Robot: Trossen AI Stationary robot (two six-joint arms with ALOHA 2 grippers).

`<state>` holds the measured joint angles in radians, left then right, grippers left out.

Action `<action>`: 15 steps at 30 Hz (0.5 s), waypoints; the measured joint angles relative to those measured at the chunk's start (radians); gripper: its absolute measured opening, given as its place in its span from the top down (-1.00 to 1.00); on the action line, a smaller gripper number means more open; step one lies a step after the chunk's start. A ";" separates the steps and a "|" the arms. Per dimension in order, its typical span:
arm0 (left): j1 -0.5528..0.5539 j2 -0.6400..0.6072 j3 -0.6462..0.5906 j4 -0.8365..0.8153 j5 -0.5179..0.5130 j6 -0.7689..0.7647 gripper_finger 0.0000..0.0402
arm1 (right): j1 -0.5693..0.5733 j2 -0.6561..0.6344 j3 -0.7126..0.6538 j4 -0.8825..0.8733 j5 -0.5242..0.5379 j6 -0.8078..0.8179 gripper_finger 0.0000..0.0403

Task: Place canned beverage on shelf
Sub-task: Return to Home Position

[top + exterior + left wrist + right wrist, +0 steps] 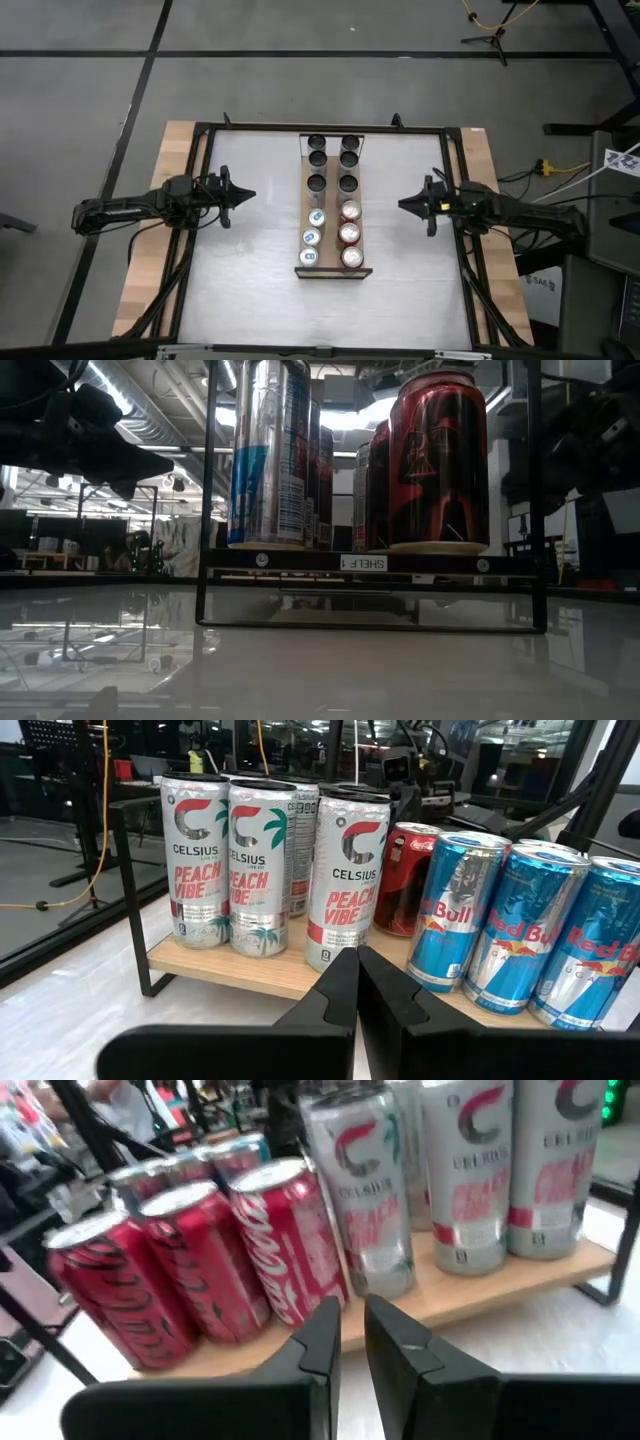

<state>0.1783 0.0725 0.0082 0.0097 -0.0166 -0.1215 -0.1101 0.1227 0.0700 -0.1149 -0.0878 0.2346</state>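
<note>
Looking done, or near it: shelf mid tabletop, two rows full – tall matte Celsius cans at far end, glossy blue Red Bull cans and red Coca-Cola cans toward dark lip. No loose can in sight. Left gripper well apart on one side, fingers pressed shut, empty. Right gripper opposite, fingers narrow w/ slim gap, empty. Next prob: stay clear of light wood plank; nothing left to load.

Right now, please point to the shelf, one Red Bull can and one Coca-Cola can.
shelf (262,972): left wrist view, bare front edge of the wooden plank.
Red Bull can (455,915): left wrist view, middle of its blue side.
Coca-Cola can (290,1245): right wrist view, red side wall.
</note>
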 joint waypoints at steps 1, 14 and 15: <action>0.000 0.000 0.000 0.000 0.000 0.000 1.00 | 0.001 -0.018 0.001 -0.011 0.006 -0.002 0.78; 0.000 0.000 0.000 0.002 -0.001 0.000 1.00 | -0.001 -0.120 0.001 -0.051 0.051 -0.031 0.78; 0.000 0.000 0.000 0.002 -0.001 0.000 1.00 | -0.001 -0.120 0.001 -0.051 0.051 -0.031 0.78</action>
<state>0.1780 0.0723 0.0078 0.0113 -0.0177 -0.1211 -0.1112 0.0025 0.0713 -0.1656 -0.0363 0.2031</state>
